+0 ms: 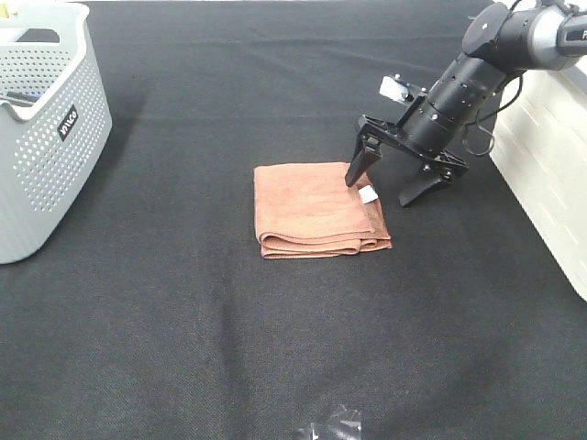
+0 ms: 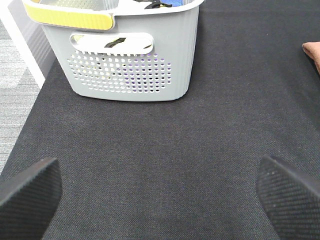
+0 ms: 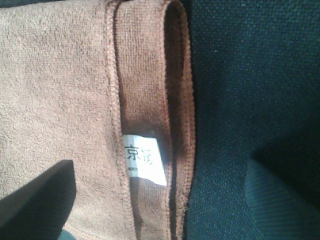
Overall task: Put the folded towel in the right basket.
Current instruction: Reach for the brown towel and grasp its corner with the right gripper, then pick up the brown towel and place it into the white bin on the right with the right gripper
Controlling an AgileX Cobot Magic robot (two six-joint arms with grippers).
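Observation:
The folded brown towel (image 1: 312, 206) lies flat on the black table, with a white label (image 1: 368, 193) at its right edge. My right gripper (image 1: 381, 190) is open and hangs low over that edge, one finger over the towel and the other over the table beside it. In the right wrist view the towel (image 3: 60, 90) and its label (image 3: 145, 159) lie between the open fingers (image 3: 35, 200). A white basket wall (image 1: 550, 165) stands at the right edge. My left gripper (image 2: 159, 200) is open and empty, and a corner of the towel (image 2: 312, 50) shows in its view.
A grey perforated basket (image 1: 46, 128) stands at the far left; in the left wrist view (image 2: 130, 60) it holds some items. Something shiny shows at the bottom edge. A black cloth (image 1: 229, 348) covers the table.

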